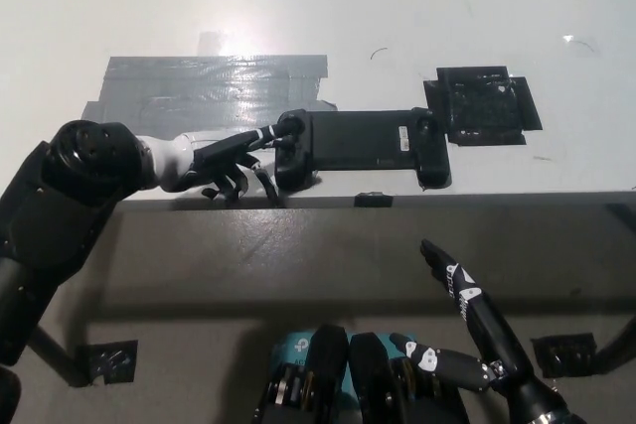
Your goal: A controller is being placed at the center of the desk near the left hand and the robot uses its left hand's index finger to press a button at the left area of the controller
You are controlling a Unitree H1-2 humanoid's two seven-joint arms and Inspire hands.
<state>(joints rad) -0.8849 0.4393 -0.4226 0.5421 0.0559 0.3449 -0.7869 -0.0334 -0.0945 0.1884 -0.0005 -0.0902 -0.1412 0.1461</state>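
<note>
Left hand's extended finger on the controller's left end.

The left hand [214, 161] lies on the desk [298, 7] near its front edge, holding nothing, one finger stretched out to the left grip of the controller [360, 146] and seemingly touching a button there, though the dark contact point is hard to read. The controller lies flat between a grey tape patch [199, 81] and a black patch [484, 106]. The right hand [467, 330] rests below the desk edge, fingers spread and empty.

Single head view, steeply down over the desk [397, 7] edge, moderately near
</note>
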